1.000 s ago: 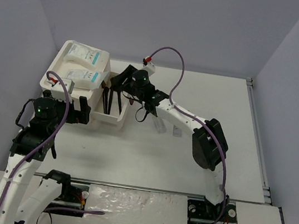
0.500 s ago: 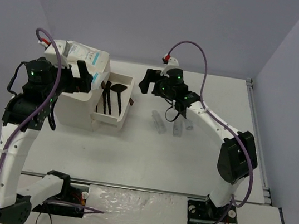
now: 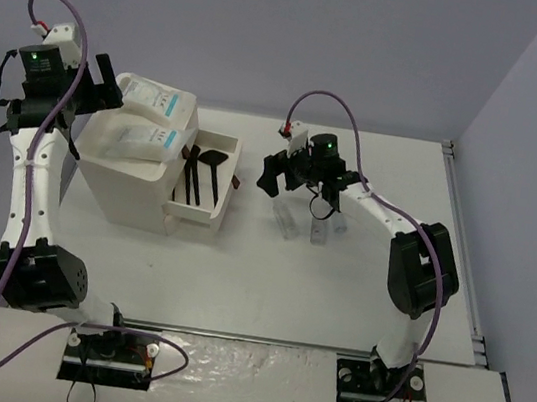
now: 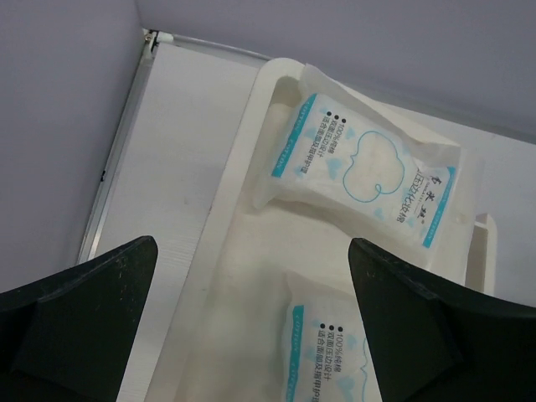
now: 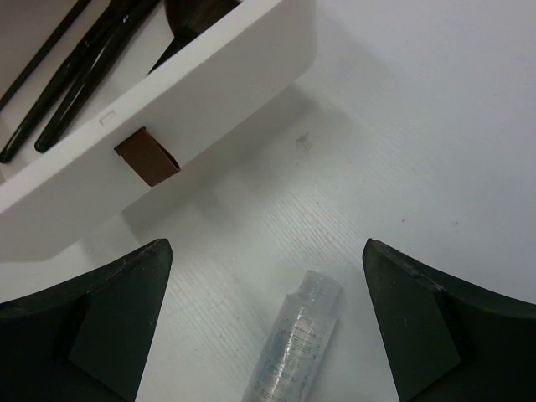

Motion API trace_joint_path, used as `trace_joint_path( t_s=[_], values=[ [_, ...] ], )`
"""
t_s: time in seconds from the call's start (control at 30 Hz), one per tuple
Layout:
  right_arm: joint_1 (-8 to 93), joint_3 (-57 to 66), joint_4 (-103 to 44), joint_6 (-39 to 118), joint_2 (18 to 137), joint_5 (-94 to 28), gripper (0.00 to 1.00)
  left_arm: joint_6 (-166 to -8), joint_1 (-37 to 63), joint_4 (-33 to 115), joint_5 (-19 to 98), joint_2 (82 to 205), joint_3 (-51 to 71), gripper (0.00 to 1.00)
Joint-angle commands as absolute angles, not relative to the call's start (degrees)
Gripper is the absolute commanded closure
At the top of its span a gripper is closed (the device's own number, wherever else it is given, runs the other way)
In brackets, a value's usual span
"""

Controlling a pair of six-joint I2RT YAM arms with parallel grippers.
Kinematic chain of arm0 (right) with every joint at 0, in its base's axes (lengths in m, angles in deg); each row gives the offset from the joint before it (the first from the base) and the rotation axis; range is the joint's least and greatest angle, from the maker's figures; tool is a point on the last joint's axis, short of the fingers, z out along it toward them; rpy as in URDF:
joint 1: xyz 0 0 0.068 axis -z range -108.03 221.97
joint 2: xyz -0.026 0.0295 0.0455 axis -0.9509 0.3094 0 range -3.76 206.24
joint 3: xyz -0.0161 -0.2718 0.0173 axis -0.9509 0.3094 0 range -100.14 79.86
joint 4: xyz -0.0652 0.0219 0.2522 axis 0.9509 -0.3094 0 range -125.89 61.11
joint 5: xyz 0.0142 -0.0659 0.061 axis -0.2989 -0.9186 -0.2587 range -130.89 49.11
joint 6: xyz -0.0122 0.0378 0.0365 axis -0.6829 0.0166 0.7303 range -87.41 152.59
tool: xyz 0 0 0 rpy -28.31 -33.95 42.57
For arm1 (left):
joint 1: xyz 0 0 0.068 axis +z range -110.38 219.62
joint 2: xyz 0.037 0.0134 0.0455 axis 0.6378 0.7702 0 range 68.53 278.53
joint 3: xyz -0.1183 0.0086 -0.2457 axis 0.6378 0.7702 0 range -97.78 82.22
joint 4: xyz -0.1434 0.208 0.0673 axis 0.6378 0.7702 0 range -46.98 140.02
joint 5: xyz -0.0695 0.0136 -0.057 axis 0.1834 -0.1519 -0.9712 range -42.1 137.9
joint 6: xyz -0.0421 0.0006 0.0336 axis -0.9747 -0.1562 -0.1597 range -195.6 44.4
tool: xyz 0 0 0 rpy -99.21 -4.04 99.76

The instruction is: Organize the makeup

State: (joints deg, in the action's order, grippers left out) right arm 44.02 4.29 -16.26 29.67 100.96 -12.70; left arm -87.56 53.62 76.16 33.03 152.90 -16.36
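— Where's the next piece?
— A clear tube (image 5: 295, 347) lies on the bench (image 5: 435, 126), below my wide-open right end effector (image 5: 264, 251), near the brush drawer (image 5: 209, 92).
— Approach?
— I'd straddle its narrow body, descend straight, close gently; it may roll.

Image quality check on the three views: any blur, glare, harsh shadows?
Top external: even light, sharp, no glare; the clear tubes barely stand out from the white table. Left wrist: packet print crisp, its own fingers dark and featureless. Right wrist: clear tube sharp, soft shadow under the drawer.
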Motion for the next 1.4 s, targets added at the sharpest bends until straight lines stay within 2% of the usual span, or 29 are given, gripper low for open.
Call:
trace_joint_path(
  t_s=[0.0, 0.33, 0.7, 1.23, 1.3, 1.37],
  values=[
    [43.99, 0.0, -13.92, 20.21, 104.31, -1.17, 0.05, -83.33, 55.89, 72.55, 25.04, 155.49, -20.73, 0.03],
    [41.14, -5.95, -14.92, 15.72, 110.36, 5.24, 0.05, -81.06, 56.32, 73.49, 20.88, 162.22, -19.65, 0.03],
    [34.97, -18.94, -15.36, 15.35, 119.45, 5.26, 0.06, -84.6, 55.41, 69.2, 17.3, 161.37, -13.44, 0.03],
    [31.37, -30.65, -14.15, 14.93, 125.61, 6.5, 0.1, -84.16, 53.25, 69.41, 14.2, 161.34, -12.49, 0.03],
    [31.45, -29.08, -14.14, 14.03, 124.56, 6.26, 0.14, -81.83, 53.33, 71.32, 13.82, 161.42, -13.36, 0.03],
    [31.59, -27.79, -14.13, 13.19, 123.18, 5.48, 0.2, -80.25, 53.34, 71.81, 13.53, 161.52, -13.4, 0.08]
  ],
)
